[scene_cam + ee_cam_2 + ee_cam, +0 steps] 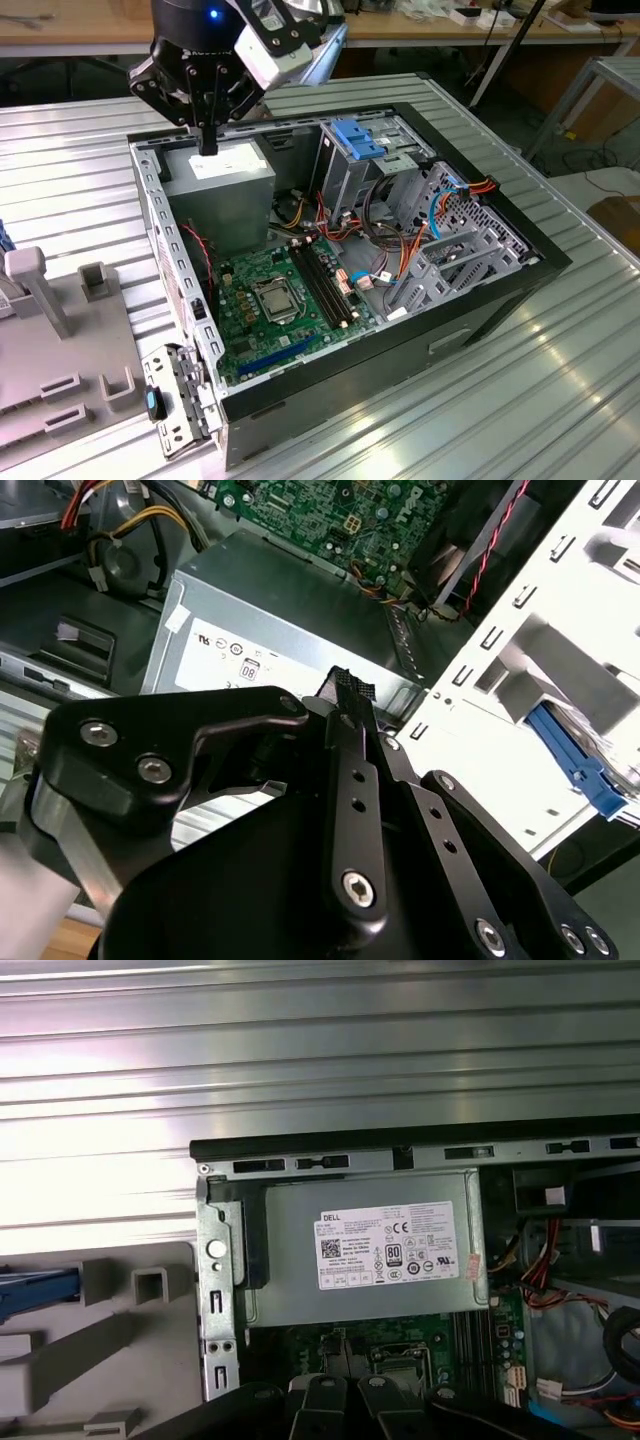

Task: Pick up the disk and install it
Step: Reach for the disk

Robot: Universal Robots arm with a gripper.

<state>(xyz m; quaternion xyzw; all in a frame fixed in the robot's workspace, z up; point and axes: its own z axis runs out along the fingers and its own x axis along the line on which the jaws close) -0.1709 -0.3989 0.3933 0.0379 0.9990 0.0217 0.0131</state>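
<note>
Jaws of the gripper are closed together and hold nothing. The disk, seen by its blue rail, lies on the grey fixture just beside the open computer case, apart from the gripper, which hangs over the power-supply box. Both stand on the ribbed tabletop.

Disk: rests on the grey holder just beside the open computer case, outside it, not yet installed. Shows in the first wrist view as a bright blue rail, cut off at the picture's edge. Shows in the second wrist view as a blue rail edging a flat silver-grey body, seated among the holder's pale uprights.
</note>
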